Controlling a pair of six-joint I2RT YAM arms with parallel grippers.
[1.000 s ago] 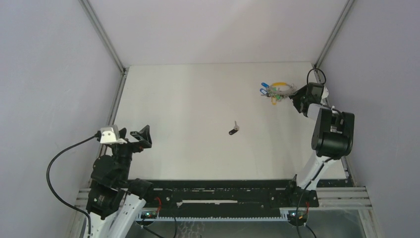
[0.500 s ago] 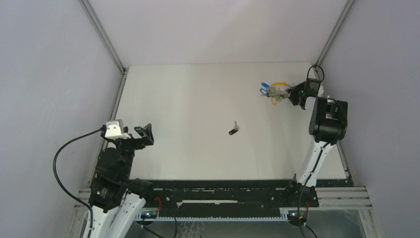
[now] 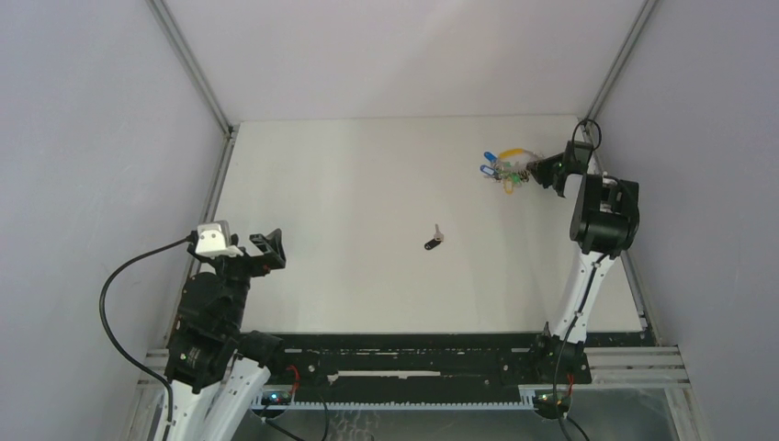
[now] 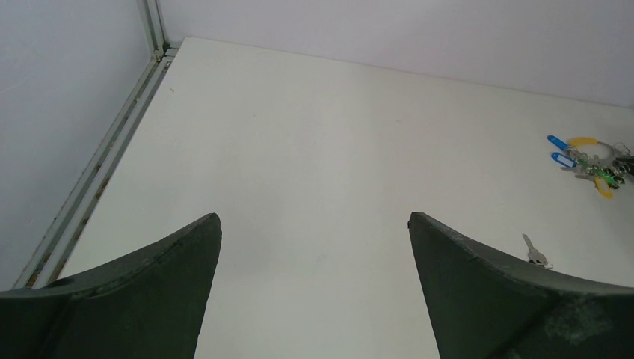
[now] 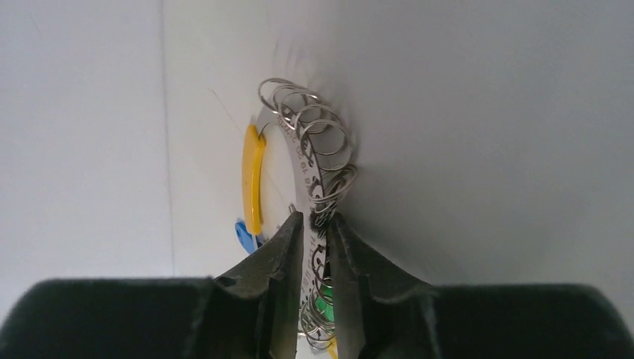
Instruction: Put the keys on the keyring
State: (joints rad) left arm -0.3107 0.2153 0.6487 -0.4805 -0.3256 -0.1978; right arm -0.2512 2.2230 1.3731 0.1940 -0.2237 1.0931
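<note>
From above, we see the key (image 3: pixel 434 241) lying loose near the middle of the white counter (image 3: pixel 367 294), touched by nothing. The keyring (image 3: pixel 503 170) sits well apart from it, toward 2 o'clock, near the far right corner. The right gripper (image 3: pixel 540 169) reaches it from the 3 o'clock side, its tips at the ring's edge. The left gripper (image 3: pixel 254 255) hangs over the counter's 8 o'clock edge, well away from both things.

In the left wrist view, the left gripper (image 3: pixel 254 255) is released: its two dark fingers (image 4: pixel 176 254) stand wide apart with only bare counter between them. The key (image 4: pixel 534 253) shows at 4 o'clock, partly behind the right-hand finger, and the keyring (image 4: pixel 594 161) lies beyond it at 2 o'clock.

In the right wrist view, the right gripper (image 5: pixel 315 218) is clenched on the keyring (image 5: pixel 305 153): the flat silvery ring runs straight down through the narrow gap between its fingertips. A cluster of thin wire loops (image 5: pixel 321 131) hangs on the ring at 12 o'clock of the tips. The yellow band (image 5: pixel 253 179) curves along the 10 o'clock side, a blue tag (image 5: pixel 241 235) peeks out below it, and a bit of green (image 5: pixel 323 305) shows between the fingers.
</note>
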